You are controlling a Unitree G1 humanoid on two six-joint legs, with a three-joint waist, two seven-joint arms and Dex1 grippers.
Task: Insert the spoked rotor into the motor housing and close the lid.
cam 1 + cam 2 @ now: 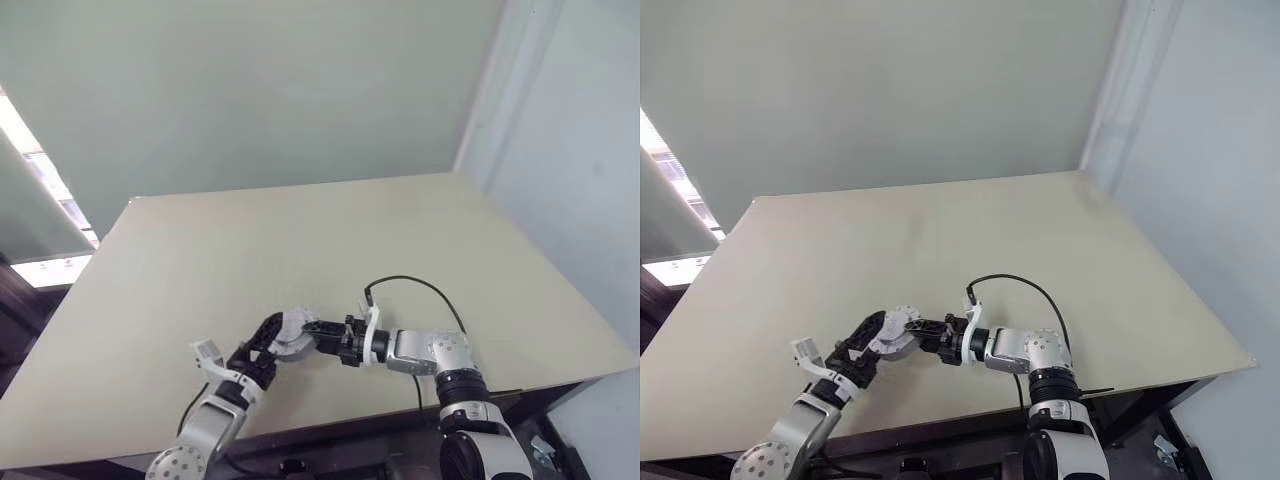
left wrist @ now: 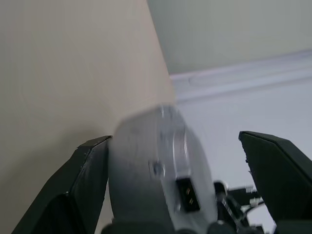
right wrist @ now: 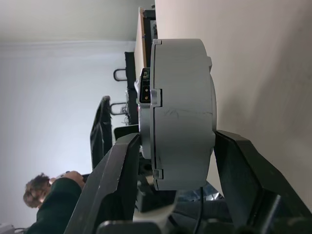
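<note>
My R gripper (image 3: pixel 168 146) is clamped on a round light-grey motor assy (image 3: pixel 178 112), one finger (image 3: pixel 114 180) on each flat face, held just above the table (image 1: pixel 300 240) near its front edge. Can't separate rotor, housing or lid, it's one closed grey body w/ a small connector on the side. L gripper (image 2: pixel 178 165) is spread wide, fingers either side of the same assy; can't tell if touching. Person visible far off in R wrist view.
</note>
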